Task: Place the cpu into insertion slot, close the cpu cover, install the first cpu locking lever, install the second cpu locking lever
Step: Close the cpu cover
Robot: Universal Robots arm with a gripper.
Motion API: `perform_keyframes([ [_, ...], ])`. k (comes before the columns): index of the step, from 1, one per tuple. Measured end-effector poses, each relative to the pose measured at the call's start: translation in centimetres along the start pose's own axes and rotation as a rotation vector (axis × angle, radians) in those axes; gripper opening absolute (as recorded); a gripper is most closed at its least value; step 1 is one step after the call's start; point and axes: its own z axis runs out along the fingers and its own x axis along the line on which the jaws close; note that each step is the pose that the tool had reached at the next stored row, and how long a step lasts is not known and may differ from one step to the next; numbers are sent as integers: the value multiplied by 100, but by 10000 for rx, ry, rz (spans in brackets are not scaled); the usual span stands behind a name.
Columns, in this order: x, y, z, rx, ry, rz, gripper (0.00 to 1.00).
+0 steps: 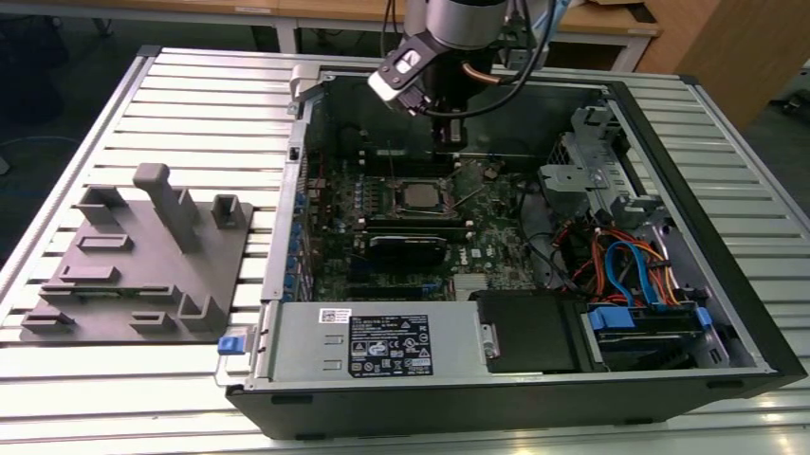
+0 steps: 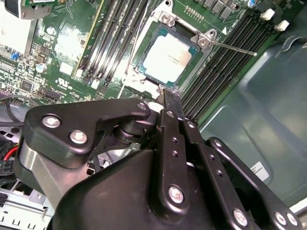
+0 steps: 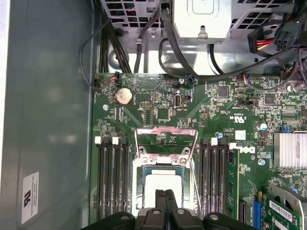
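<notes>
cpu [image 2: 168, 60]: a flat square with a matte pale silver face on a green border. It lies flat inside the insertion slot [image 2: 191, 72], whose rim is dark with silvery screw heads at the corners.

cpu cover [image 3: 165, 140]: a thin bright metal frame with a large square window. It is tilted up off the slot on the side away from the gripper, so it is not closed. One locking lever [image 2: 235, 48], a thin bare-metal rod, sticks out from a slot corner across the memory slots [image 3: 112, 177].

gripper [image 3: 165, 192]: matte black, with two narrow fingers pressed flat together, no gap and nothing held. The tips hang in the air well above the board; they do not touch the slot. The second wrist view adds the black linkage arms with silver screw heads behind the tips.

Outward from the slot:
- Long black memory slots with white end clips flank it on two sides.
- The green motherboard [image 3: 158, 115] lies all around it.
- A round silver coin cell [image 3: 123, 95] sits beyond the cover.
- A ribbed metal heatsink [image 3: 290, 151] lies past one bank of memory slots.
- A smooth grey-green case wall [image 3: 48, 120] lies past the other bank.

The exterior view gives the wider setting. The open black tower case [image 1: 708, 379] rests on a slatted metal table [image 1: 190, 85]. A grey moulded fixture [image 1: 139, 256] with upright posts stands well apart from the slot, toward the exterior view's left. Blue and orange cables [image 1: 627, 265] lie toward its right.
</notes>
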Motion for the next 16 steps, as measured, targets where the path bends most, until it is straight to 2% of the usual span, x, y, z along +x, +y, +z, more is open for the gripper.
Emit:
perform_keyframes([
  [16, 0, 49, 1, 0, 0, 0, 11],
])
